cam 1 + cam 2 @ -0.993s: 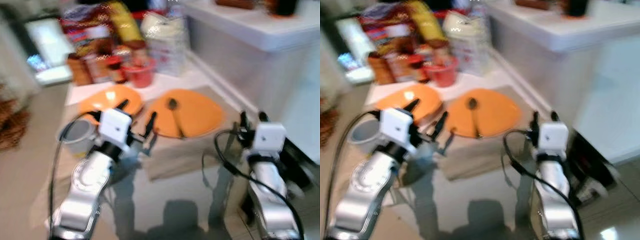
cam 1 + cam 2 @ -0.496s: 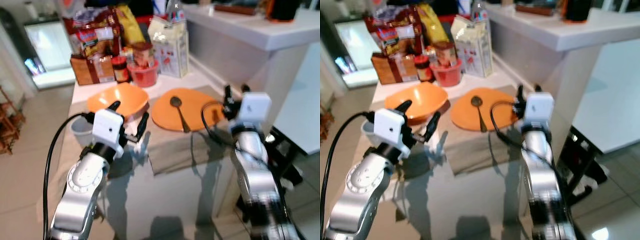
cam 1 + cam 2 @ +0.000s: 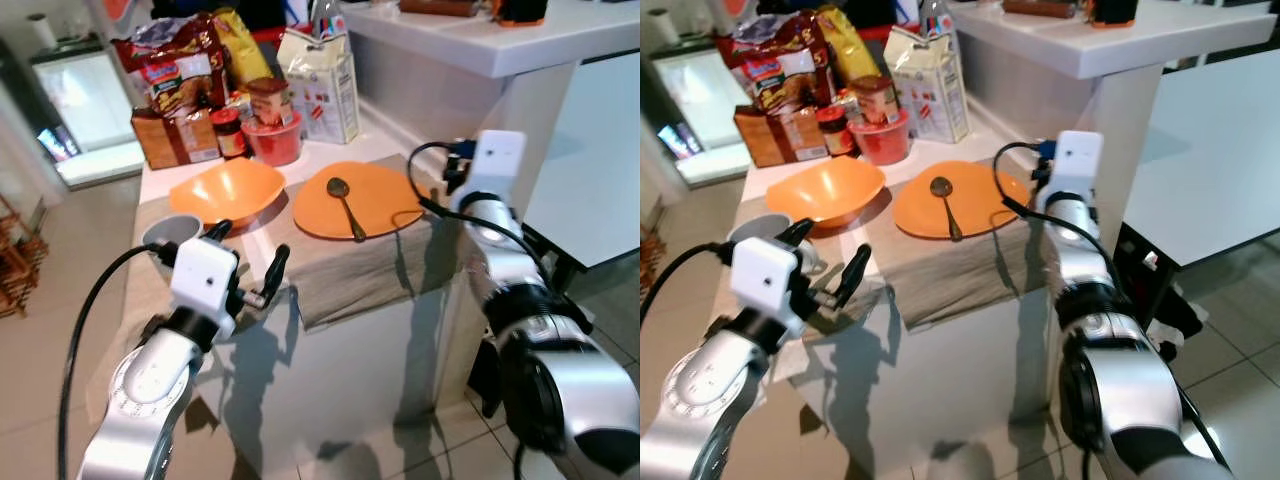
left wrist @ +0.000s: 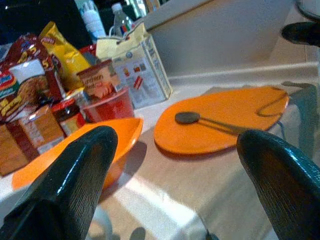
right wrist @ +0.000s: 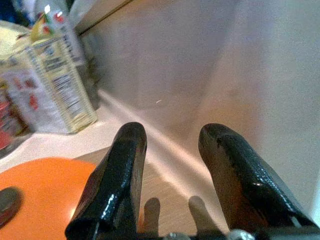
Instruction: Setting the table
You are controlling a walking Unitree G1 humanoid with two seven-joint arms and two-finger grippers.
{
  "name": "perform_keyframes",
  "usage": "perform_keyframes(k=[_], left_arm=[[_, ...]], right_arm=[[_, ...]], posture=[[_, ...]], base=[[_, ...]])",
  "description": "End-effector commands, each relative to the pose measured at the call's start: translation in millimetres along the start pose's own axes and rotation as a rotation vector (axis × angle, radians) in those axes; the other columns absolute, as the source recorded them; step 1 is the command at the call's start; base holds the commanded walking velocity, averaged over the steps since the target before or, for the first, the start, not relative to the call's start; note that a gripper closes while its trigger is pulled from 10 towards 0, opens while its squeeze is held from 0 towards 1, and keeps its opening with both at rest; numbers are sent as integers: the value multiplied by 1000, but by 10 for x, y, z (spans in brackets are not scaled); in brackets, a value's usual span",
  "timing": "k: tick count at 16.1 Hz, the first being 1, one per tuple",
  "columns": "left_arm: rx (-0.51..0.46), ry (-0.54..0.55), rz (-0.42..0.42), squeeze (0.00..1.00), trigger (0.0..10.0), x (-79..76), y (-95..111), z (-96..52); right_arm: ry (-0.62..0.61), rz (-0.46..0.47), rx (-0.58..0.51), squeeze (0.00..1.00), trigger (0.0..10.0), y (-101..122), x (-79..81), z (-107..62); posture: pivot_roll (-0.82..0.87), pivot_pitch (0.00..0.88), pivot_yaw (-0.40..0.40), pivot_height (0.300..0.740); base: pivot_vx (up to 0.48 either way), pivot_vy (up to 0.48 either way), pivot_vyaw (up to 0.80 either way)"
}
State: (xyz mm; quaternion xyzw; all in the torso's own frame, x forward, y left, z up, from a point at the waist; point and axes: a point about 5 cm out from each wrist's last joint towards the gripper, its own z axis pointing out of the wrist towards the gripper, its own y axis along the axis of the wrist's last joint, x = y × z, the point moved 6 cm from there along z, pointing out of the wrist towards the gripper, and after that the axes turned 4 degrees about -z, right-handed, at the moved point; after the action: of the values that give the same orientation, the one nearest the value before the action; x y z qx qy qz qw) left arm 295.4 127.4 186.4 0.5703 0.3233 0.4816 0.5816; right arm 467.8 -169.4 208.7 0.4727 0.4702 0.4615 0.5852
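Here's the white table (image 3: 360,330), draped with a beige cloth runner (image 3: 350,270), and on that cloth sits a flat round orange plate (image 3: 375,195) with a dark metal spoon (image 3: 345,205) lying across it, bowl end pointing toward the back. Just beside the plate, on the robot's left, is a deep orange plastic bowl (image 3: 228,190), and nearer the table's front left edge stands a grey cup (image 3: 168,232). The left gripper (image 3: 245,262) hovers over the front left part of the table, close to the cup and short of the bowl, its two black fingers (image 4: 80,175) spread wide and carrying nothing; from its wrist camera the bowl, the plate and the spoon all lie ahead between those fingers. Over on the other side, the right gripper (image 5: 170,165) is raised at the right edge of the table, just beside the plate's rim, its fingers (image 5: 117,175) parted with a clear gap and nothing between them, pointing at the grey side wall of the white counter (image 3: 500,60). Behind the dishes the back of the table is crowded: a red tub (image 3: 275,140), a dark jar (image 3: 228,135), a white carton (image 3: 325,80) and a heap of snack bags (image 3: 175,75).
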Motion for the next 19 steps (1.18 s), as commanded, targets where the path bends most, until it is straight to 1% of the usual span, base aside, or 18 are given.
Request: perform_keyframes(k=[1, 2, 3, 4, 5, 6, 7, 8, 9, 12, 15, 17, 19], left_arm=[[23, 19, 36, 0, 10000, 86, 15, -85], [33, 41, 57, 0, 10000, 135, 18, -114], [48, 70, 55, 0, 10000, 200, 0, -121], [48, 70, 55, 0, 10000, 200, 0, -121], [52, 69, 48, 0, 10000, 179, 3, -147], [57, 70, 44, 0, 10000, 153, 6, -176], [60, 72, 41, 0, 10000, 149, 4, -185], [75, 80, 35, 0, 10000, 130, -2, -235], [80, 82, 35, 0, 10000, 125, -4, -254], [102, 95, 44, 0, 10000, 155, 7, -348], [120, 100, 50, 0, 10000, 157, 14, -401], [125, 109, 46, 0, 10000, 152, 20, -422], [127, 110, 44, 0, 10000, 144, 25, -429]], right_arm=[[47, 1, -14, 0, 10000, 131, 162, 44], [55, 3, -40, 0, 10000, 201, 190, 57], [68, -2, -63, 0, 10000, 267, 228, 67], [68, -2, -63, 0, 10000, 267, 228, 67], [97, -13, -69, 0, 10000, 316, 282, 84], [116, -31, -87, 0, 10000, 430, 324, 114], [118, -31, -93, 0, 10000, 478, 329, 127], [104, -13, -88, 0, 10000, 551, 308, 159], [99, -9, -83, 0, 10000, 557, 301, 165], [92, 32, -18, 0, 10000, 454, 313, 168], [100, 64, 82, 0, 10000, 237, 380, 132], [122, 30, 119, 0, 10000, 90, 501, 73], [134, 26, 138, 0, 10000, 7, 553, 38]], posture=[[121, 0, 123, 740], [144, 0, 113, 740], [153, 0, 104, 740], [153, 0, 104, 740], [155, 0, 99, 740], [161, 0, 88, 740], [161, 0, 88, 740], [184, 0, 81, 740], [192, 4, 79, 740], [228, 22, 80, 740], [244, 31, 74, 740], [248, 44, 68, 740], [249, 49, 68, 740]], base=[[0, 0, 0], [0, 0, 0], [0, 0, 0], [0, 0, 0], [0, 0, 0], [0, 0, 0], [0, 0, 0], [0, 0, 0], [0, 0, 0], [0, 0, 0], [0, 0, 0], [0, 0, 0], [0, 0, 0]])
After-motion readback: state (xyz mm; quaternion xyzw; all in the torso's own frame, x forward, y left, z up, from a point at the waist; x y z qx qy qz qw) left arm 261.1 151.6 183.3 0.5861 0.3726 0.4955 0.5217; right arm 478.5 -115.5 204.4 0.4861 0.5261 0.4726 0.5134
